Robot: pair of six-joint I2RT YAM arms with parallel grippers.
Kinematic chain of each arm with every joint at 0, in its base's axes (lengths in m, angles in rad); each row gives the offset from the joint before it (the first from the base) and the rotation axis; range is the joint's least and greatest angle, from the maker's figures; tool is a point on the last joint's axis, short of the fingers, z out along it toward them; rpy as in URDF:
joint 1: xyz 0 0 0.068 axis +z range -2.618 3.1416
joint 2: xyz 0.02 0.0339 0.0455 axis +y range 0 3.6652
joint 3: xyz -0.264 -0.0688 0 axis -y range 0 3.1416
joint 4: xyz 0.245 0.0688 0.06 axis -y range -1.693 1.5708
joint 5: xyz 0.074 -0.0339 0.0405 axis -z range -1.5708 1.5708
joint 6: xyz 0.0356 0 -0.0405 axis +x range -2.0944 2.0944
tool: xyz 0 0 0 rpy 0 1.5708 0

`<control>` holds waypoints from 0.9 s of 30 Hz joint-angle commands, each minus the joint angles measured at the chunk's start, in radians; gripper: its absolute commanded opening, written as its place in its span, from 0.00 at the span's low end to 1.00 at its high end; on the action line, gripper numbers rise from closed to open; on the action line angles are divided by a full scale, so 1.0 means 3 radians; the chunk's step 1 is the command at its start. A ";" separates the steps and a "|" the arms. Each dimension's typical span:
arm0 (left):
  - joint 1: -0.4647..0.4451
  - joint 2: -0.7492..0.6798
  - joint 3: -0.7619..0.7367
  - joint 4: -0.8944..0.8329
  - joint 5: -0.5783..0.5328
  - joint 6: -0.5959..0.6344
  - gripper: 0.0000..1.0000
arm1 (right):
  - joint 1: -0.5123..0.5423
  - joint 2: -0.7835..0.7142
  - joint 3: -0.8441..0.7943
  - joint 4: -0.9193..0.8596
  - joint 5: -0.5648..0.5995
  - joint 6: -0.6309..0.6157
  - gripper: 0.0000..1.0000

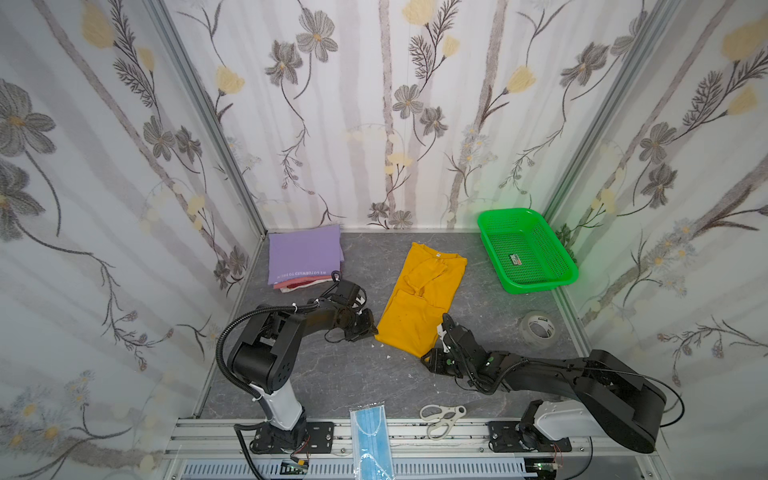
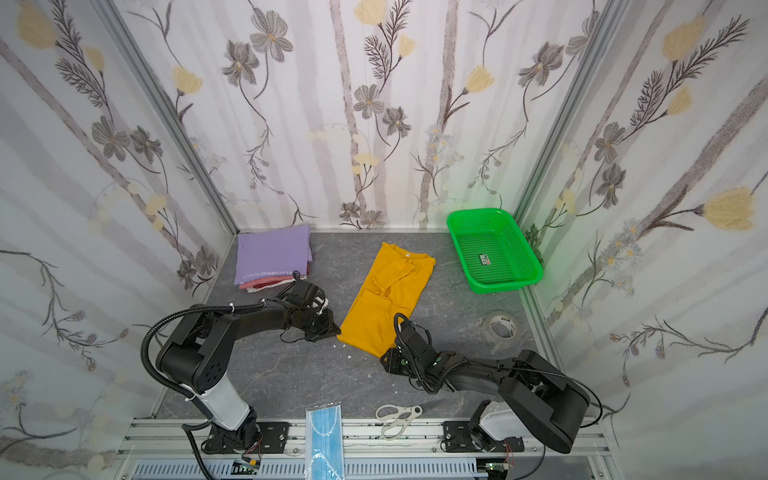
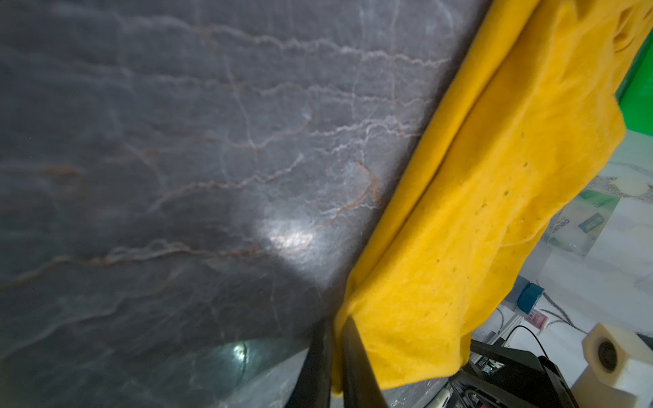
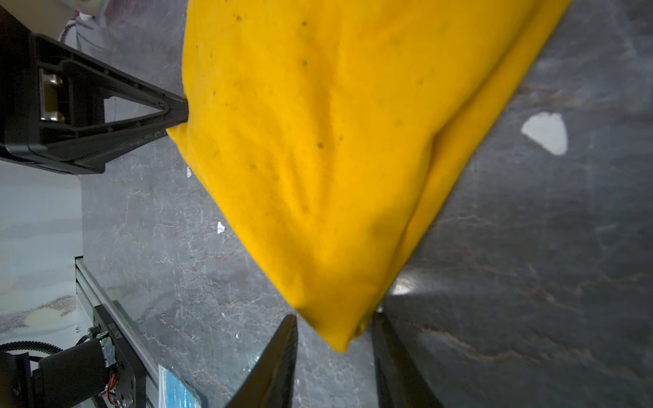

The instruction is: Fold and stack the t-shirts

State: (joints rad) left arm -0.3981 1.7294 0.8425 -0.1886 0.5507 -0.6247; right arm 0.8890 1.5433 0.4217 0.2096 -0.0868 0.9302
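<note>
The mustard t-shirt (image 1: pixel 419 307) lies mid-table, its long axis running far to near, hem at the near end. The left gripper (image 3: pixel 335 323) pinches the near-left hem corner. The right gripper (image 4: pixel 334 316), jaws narrowly apart, straddles the near-right corner. The shirt's length stretches away beyond both.

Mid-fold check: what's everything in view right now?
yellow t-shirt: 1, mustard, table centre
lilac t-shirt: 1, lilac, atop far-left stack
lower t-shirts: count unclear, pink-red and white, under it
basket: 1, green, far right
tape roll: 1, translucent, right side
scissors: 1, white, front edge
face mask: 1, blue, front rail
table: 1, dark grey
left end effector: 1, black, shut on yellow t-shirt's near-left corner
right end effector: 1, black, open around its near-right corner
</note>
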 commanded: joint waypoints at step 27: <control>-0.0431 -0.1909 0.0123 -0.1268 0.0079 0.0049 0.00 | 0.1300 -0.1280 0.0291 -0.0559 -0.0335 0.0129 0.00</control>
State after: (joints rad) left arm -0.5240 1.1118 0.8272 -0.6029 0.5152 -0.6071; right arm 1.3037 1.2034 0.5056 0.0551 -0.1852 0.9512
